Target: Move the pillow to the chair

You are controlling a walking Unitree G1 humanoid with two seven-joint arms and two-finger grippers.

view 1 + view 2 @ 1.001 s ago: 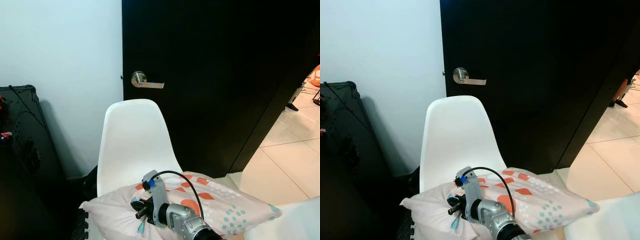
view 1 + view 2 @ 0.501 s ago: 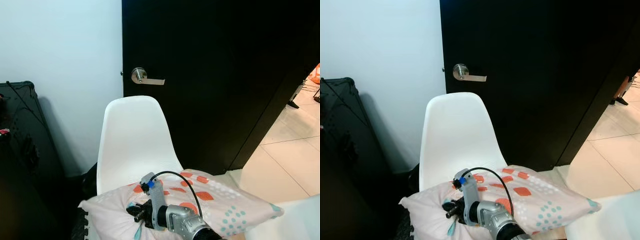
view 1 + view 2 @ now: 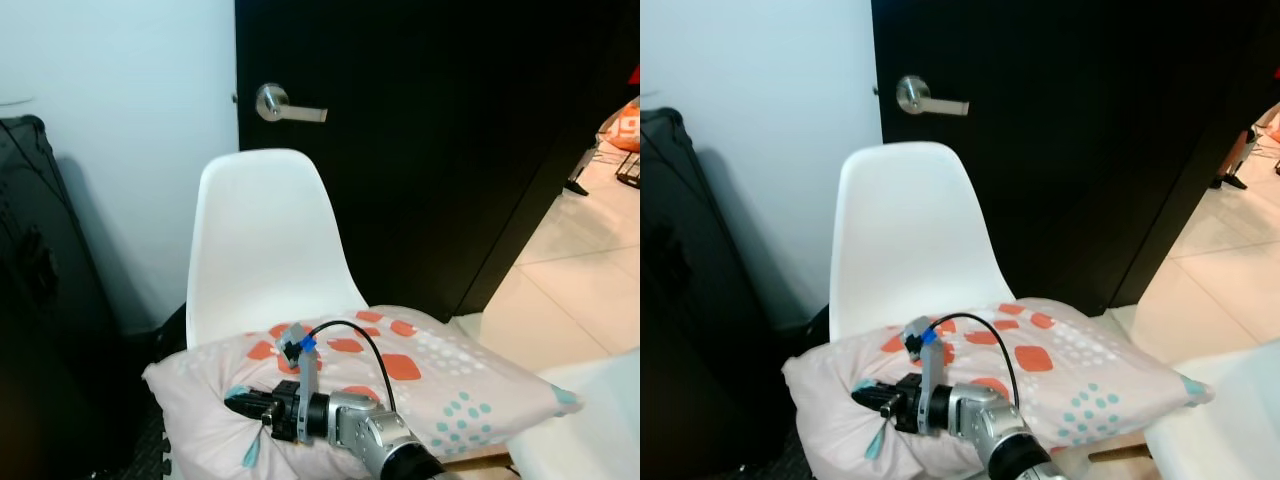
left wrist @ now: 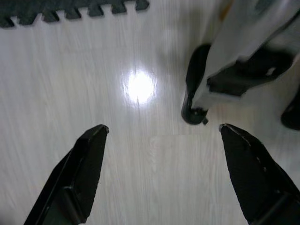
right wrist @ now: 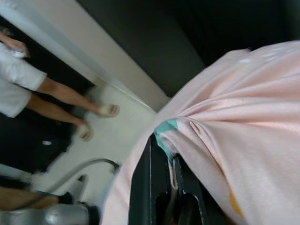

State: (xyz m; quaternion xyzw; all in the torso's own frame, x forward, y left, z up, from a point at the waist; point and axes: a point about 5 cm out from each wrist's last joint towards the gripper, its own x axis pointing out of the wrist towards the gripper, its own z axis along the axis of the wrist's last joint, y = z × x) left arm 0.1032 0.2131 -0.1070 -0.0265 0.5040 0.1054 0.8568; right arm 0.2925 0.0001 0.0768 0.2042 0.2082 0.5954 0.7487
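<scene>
Seat of the white moulded plastic chair (image 3: pixel 262 235) hidden beneath the pillow (image 3: pixel 440 385); only the smooth curved backrest is exposed, and the chair legs are cut off at the lower edge of both eye views. The pillow, soft pale-pink fabric printed with orange patches and teal dots, lies across the front of the chair, its right end overhanging towards the tiled floor (image 3: pixel 585 280) and its left end bunched into a gathered corner. The right gripper (image 3: pixel 243 405), on a silver arm with a looped black cable, meets the pillow's upper face inward from that corner; in the eye views the fingertips sink into the folds and their spacing is hard to read. The right wrist view resolves this: the two black fingers (image 5: pixel 140 187) are closed together on a pinched ridge of pillow fabric with a teal mark, and a person's bare legs (image 5: pixel 70 101) in sandals stand beyond. The left wrist view shows the left gripper (image 4: pixel 161 140) spread wide, holding nothing, above pale wood-grain flooring. Behind the chair: a matt black door with a brushed-metal lever handle (image 3: pixel 283 104).
</scene>
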